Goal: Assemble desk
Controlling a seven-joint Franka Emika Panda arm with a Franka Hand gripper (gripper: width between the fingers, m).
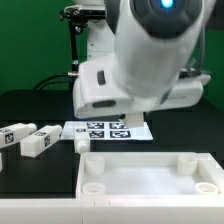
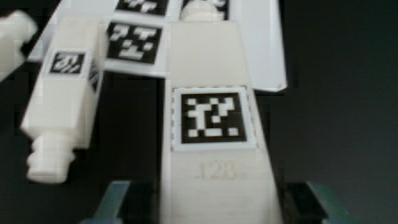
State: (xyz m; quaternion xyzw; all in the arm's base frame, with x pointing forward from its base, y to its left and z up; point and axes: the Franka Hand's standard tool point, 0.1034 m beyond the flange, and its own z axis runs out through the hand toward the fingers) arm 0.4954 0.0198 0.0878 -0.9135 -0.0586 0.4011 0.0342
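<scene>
In the wrist view a white desk leg [image 2: 217, 110] with a black-and-white tag runs straight away from my gripper [image 2: 210, 205]. The two fingers [image 2: 118, 205] stand close on either side of its near end, shut on it. A second leg [image 2: 63, 110] lies beside it, its peg end [image 2: 48, 160] pointing toward me. In the exterior view the desk's white tabletop [image 1: 150, 165] lies at the front with round corner sockets [image 1: 93, 186]. Two loose legs [image 1: 36, 143] lie on the exterior view's left. The arm [image 1: 140, 60] hides the gripper there.
The marker board [image 1: 105, 130] lies flat under the arm, and its white edge [image 2: 263, 50] shows past the held leg. The robot's white base and a black stand are at the back. The table surface is black.
</scene>
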